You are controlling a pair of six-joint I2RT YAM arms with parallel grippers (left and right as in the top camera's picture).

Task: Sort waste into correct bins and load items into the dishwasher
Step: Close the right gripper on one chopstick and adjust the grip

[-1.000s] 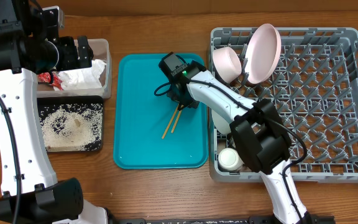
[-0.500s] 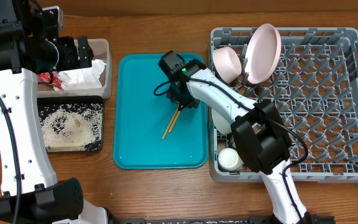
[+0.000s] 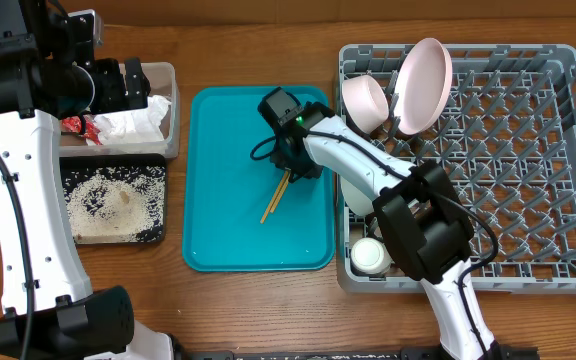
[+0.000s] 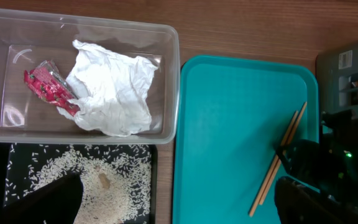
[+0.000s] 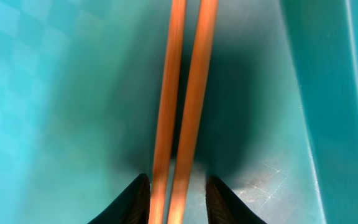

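The wooden chopsticks (image 3: 273, 200) lie together on the teal tray (image 3: 228, 200). My right gripper (image 3: 288, 162) is down on their upper end. In the right wrist view its fingers (image 5: 176, 199) sit close on either side of the chopsticks (image 5: 185, 93). My left gripper (image 3: 133, 85) hangs open and empty above the clear tub (image 3: 173, 110), its fingers (image 4: 176, 205) wide apart. The tub holds the white napkin (image 4: 114, 93) and the red wrapper (image 4: 48, 90). Rice (image 4: 98, 186) lies in the black tray (image 3: 161, 165). The grey dish rack (image 3: 528, 200) holds the pink plate (image 3: 423, 80), a pinkish bowl (image 3: 365, 103) and the white cup (image 3: 370, 255).
The teal tray sits between the two bins on the left and the rack on the right. My right arm reaches over the rack's left edge, hiding part of it. Bare wooden table (image 3: 258, 310) lies in front.
The two chopsticks, splayed apart a second ago, now lie together. My right gripper has shifted slightly toward the front. The left arm has not moved.
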